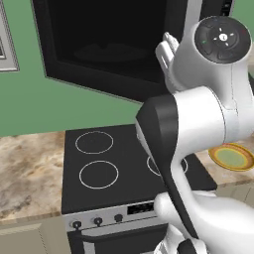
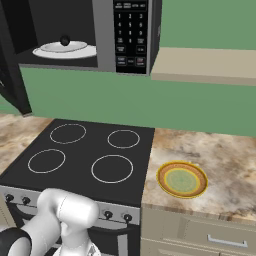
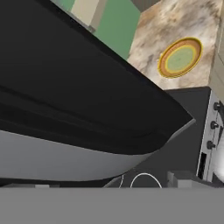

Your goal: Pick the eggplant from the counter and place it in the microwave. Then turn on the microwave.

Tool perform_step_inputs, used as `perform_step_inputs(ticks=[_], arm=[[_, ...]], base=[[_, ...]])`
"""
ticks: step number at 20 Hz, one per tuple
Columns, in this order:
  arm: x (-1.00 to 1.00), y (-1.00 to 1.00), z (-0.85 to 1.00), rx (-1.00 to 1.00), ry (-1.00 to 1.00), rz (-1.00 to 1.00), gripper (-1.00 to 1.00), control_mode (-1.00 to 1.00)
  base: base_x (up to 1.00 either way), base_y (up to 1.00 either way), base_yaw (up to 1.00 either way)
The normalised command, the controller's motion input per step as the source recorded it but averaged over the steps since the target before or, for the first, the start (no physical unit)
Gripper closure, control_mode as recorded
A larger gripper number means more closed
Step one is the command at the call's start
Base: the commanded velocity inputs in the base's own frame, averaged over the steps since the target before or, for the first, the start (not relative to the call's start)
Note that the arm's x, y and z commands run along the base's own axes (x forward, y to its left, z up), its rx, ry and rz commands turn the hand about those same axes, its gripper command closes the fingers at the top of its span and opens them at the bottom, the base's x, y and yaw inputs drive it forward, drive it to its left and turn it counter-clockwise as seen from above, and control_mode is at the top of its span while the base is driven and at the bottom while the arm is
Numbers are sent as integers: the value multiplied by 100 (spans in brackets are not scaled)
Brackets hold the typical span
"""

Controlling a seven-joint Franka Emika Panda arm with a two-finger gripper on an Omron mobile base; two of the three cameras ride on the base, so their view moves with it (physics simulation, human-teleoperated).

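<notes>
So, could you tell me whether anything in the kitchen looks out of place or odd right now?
Nothing is spilled or damaged. The microwave door hangs wide open over the stove, and a small dark object, probably the eggplant, sits on the white turntable plate inside. The yellow plate lies flat on the counter.

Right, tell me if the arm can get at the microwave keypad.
Probably yes: the keypad faces out with nothing before it, the open door hangs off to its left, and the arm is raised close by.

Counter (image 2: 220,150): you see beige-brown marbled stone on both sides of the stove (image 2: 85,155).
Plate (image 2: 182,179): yellow-rimmed, green centre, lying flat on the counter just right of the stove.
</notes>
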Motion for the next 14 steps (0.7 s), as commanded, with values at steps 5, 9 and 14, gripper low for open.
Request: perform_step_inputs(ticks=[5,9,14], arm=[[38,-29,2,-4,0,-7,-100,-100],[50,-26,0,-3,0,-6,-100,-100],[53,-24,0,-1,0,-5,-100,-100]], base=[[0,0,0],[0,0,0],[0,0,0]])
